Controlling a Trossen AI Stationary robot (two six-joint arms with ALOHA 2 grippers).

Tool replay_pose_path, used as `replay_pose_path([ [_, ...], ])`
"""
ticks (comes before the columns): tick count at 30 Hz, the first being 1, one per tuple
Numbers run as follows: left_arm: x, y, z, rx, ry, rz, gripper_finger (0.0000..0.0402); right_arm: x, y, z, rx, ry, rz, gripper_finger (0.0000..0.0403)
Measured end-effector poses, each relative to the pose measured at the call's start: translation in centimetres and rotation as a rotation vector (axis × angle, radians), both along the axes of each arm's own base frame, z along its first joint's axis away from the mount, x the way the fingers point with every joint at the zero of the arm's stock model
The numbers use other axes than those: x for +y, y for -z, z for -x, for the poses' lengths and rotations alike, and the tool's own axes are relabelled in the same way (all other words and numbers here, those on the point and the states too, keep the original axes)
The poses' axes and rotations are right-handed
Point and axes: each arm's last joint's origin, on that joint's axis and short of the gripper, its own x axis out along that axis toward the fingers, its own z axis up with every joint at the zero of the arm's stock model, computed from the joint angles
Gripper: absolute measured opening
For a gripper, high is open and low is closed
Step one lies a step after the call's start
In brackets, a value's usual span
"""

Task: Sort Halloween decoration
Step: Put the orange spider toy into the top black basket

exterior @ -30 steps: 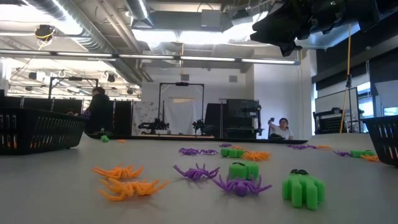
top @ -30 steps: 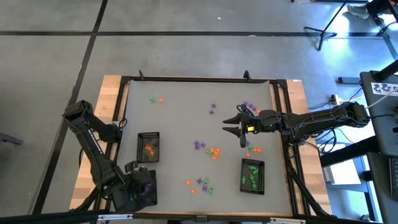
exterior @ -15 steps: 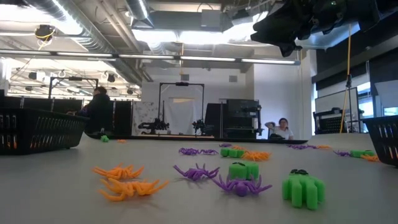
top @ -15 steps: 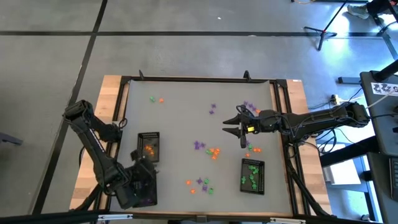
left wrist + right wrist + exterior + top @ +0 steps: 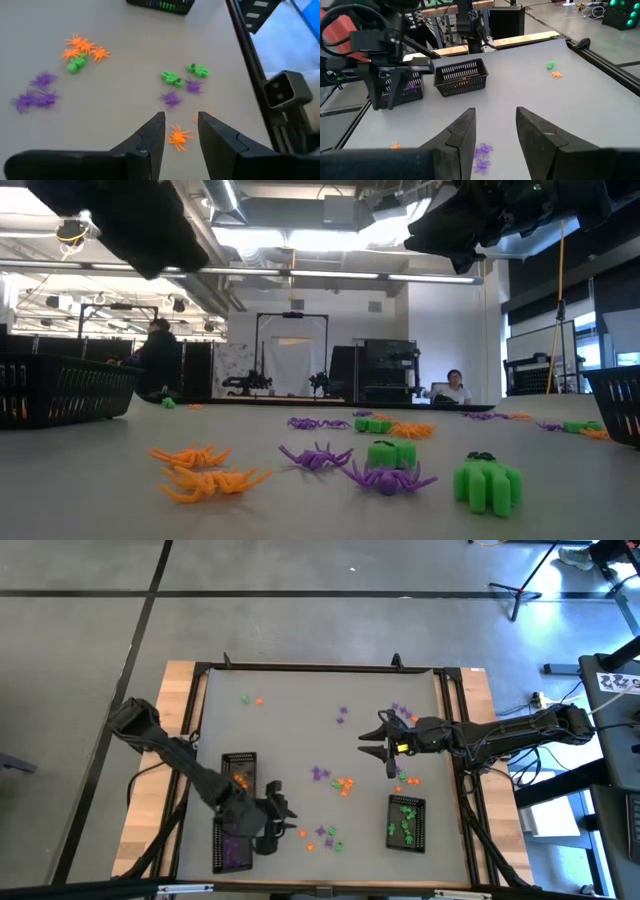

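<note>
Left wrist view alone shows left gripper (image 5: 180,131) released, empty, fingers parted over orange spider (image 5: 177,136); green and purple trinkets (image 5: 181,82) just beyond. High view: left gripper (image 5: 277,812) at table's 7 o'clock, beside purple tray (image 5: 232,850); second ago it sat over that tray, clenched. Right gripper (image 5: 382,746) released, empty, hovering at 2 o'clock, unmoved. Trinkets scattered mid-table, some in trays.

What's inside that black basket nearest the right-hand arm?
The black basket holds only green trinkets, seen from above. How many there are can't be told, since they lie clumped together, and any pieces underneath are covered.
</note>
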Motion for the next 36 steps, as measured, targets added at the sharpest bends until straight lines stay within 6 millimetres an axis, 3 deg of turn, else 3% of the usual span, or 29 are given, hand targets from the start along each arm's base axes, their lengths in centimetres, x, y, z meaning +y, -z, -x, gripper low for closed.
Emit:
replay_pose_path([
  [5, -0.3, 2.1, -0.6, 0.049, 0.041, -0.075, 0.0110, 0.0, 0.1, 0.0, 0.010, 0.001, 0.001, 0.0138],
  [17, -2.5, 4.9, -4.6, 0.139, 0.185, -0.124, 0.0147, 0.0, 0.1, 0.0, 0.011, 0.002, 0.001, 0.0138],
  [28, -2.3, 8.1, -5.2, 0.279, 0.165, -0.175, 0.0170, 0.0, 0.6, -0.3, 0.034, 0.002, 0.002, 0.0138],
  [36, -1.8, 8.5, -5.2, 0.307, 0.150, -0.232, 0.0136, 0.0, 0.7, -0.4, 0.035, 0.002, 0.002, 0.0138],
])
